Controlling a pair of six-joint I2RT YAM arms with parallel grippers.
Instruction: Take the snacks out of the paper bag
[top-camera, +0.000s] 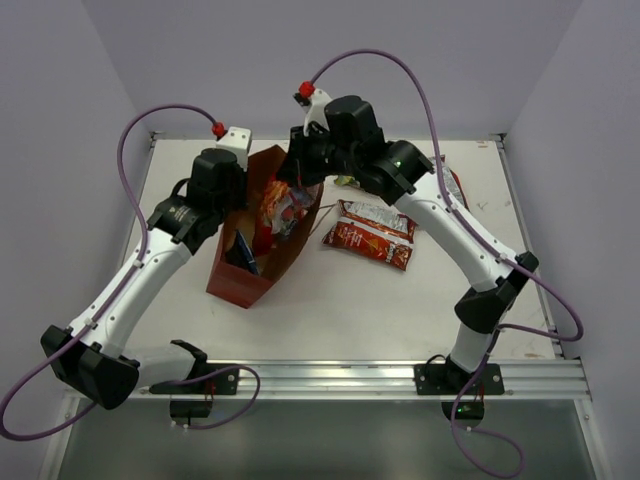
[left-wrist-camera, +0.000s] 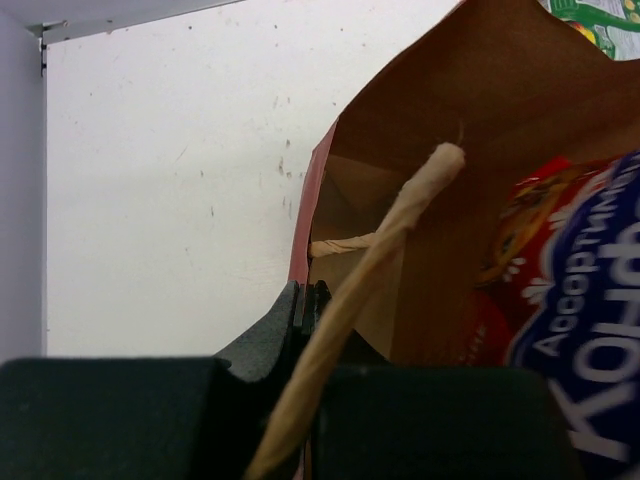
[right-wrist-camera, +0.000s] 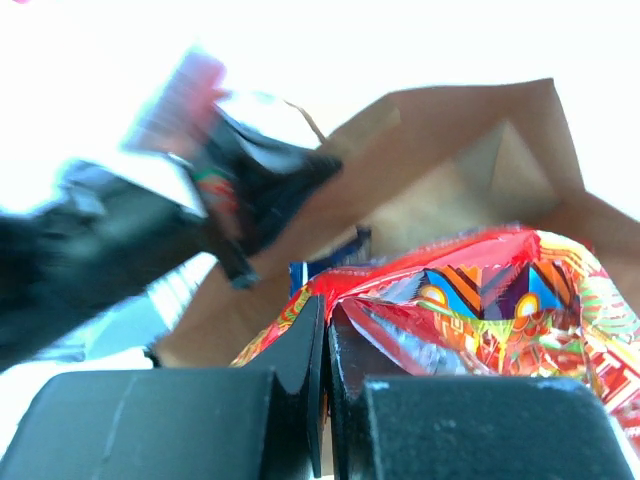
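Note:
The reddish-brown paper bag (top-camera: 243, 280) stands open and tilted at centre left. My left gripper (top-camera: 238, 200) is shut on its left rim (left-wrist-camera: 307, 295), with a twisted handle (left-wrist-camera: 380, 250) crossing the fingers. My right gripper (top-camera: 300, 180) is shut on a red foil packet (top-camera: 283, 212) at the bag's mouth; the pinched corner shows in the right wrist view (right-wrist-camera: 480, 310). A blue packet (top-camera: 240, 252) lies inside the bag and also shows in the left wrist view (left-wrist-camera: 590, 300). A red chip bag (top-camera: 370, 235) lies on the table to the right of the bag.
A green-white packet (top-camera: 345, 181) lies behind the right arm's wrist. Another red packet (top-camera: 458, 188) peeks out past the right arm at the far right. The white table (top-camera: 380, 310) has raised edges at back and sides. A metal rail (top-camera: 330, 378) runs along the front.

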